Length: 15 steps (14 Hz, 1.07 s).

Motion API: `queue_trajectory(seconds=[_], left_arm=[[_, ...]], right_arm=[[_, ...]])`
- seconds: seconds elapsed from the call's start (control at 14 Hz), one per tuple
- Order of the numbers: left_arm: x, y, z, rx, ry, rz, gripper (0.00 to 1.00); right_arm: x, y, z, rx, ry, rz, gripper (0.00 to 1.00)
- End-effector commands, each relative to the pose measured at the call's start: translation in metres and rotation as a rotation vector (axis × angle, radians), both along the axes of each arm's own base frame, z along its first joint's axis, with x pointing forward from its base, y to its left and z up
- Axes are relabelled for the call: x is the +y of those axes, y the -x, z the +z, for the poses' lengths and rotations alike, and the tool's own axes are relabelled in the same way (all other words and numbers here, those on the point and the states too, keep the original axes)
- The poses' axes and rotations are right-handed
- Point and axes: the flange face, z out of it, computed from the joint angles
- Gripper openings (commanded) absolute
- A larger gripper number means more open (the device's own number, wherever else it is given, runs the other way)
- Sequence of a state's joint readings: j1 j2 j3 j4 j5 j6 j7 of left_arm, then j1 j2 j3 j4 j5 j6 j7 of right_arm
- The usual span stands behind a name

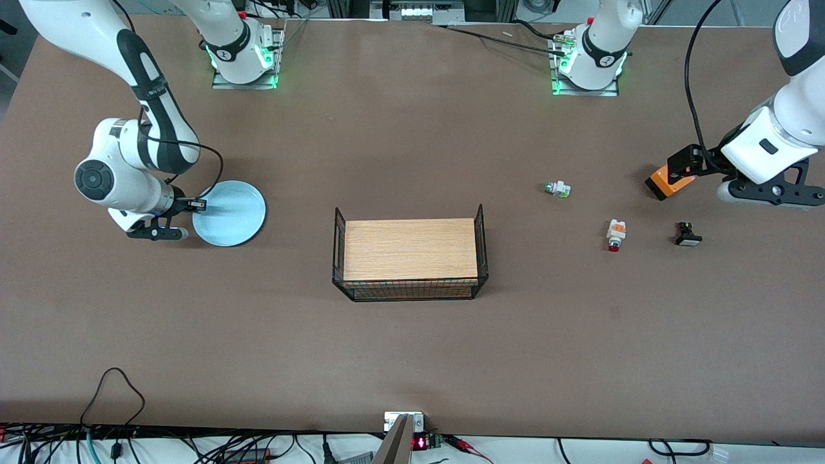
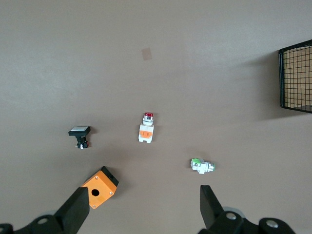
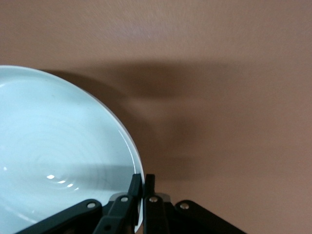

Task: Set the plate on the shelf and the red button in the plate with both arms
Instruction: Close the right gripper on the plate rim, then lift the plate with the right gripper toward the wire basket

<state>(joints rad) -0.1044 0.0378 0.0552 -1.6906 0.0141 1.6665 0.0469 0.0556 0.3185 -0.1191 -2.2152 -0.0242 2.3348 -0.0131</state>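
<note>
The pale blue plate (image 1: 229,212) lies on the table toward the right arm's end. My right gripper (image 1: 196,206) is shut on its rim; in the right wrist view the plate (image 3: 48,156) fills one side, and the right gripper (image 3: 143,183) pinches its edge between both fingers. The red button (image 1: 615,234) lies on its side toward the left arm's end and shows in the left wrist view (image 2: 146,129), red cap up. My left gripper (image 1: 770,192) hangs open and empty above the table beside an orange box. In its own view the left gripper (image 2: 143,195) has its fingers wide apart.
A wire basket (image 1: 480,245) with a wooden board inside stands mid-table, its corner in the left wrist view (image 2: 297,78). Near the red button lie an orange box (image 1: 670,182) (image 2: 100,187), a white green-tipped part (image 1: 557,189) (image 2: 202,166) and a black-and-white button part (image 1: 687,234) (image 2: 79,134).
</note>
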Motion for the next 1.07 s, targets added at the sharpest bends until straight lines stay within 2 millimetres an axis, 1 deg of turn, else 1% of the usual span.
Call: queue_trajectory(seconds=[0.0,0.14,0.29,0.43,0.57,0.64,0.71,0.86,1.0], left_arm=[[0.001,0.002,0.001,-0.005,-0.002,0.005,1.0],[0.001,0.002,0.001,-0.005,-0.004,0.005,1.0],[0.001,0.002,0.001,-0.005,-0.003,0.007,1.0],[0.001,0.002,0.001,-0.005,-0.004,0.006,1.0],[0.0,0.002,0.001,-0.005,-0.002,0.005,1.0],[0.001,0.002,0.001,-0.004,-0.003,0.007,1.0],[0.001,0.002,0.001,-0.004,-0.003,0.005,1.0],[0.001,0.002,0.001,-0.004,-0.003,0.005,1.0],[0.001,0.002,0.001,-0.004,-0.003,0.005,1.0]], right_arm=[[0.008,-0.013,0.057,-0.018,-0.018,-0.005,0.0],[0.014,-0.023,0.095,-0.02,-0.051,-0.024,0.0],[0.027,-0.035,0.137,-0.017,-0.108,-0.054,0.0],[0.033,-0.039,0.176,-0.003,-0.126,-0.146,0.0],[0.062,-0.044,0.216,0.039,-0.128,-0.25,0.0],[0.079,-0.045,0.233,0.059,-0.135,-0.322,0.0],[0.105,-0.045,0.251,0.08,-0.148,-0.401,0.0],[0.141,-0.043,0.274,0.11,-0.157,-0.541,0.0],[0.185,-0.04,0.295,0.124,-0.182,-0.658,0.0]])
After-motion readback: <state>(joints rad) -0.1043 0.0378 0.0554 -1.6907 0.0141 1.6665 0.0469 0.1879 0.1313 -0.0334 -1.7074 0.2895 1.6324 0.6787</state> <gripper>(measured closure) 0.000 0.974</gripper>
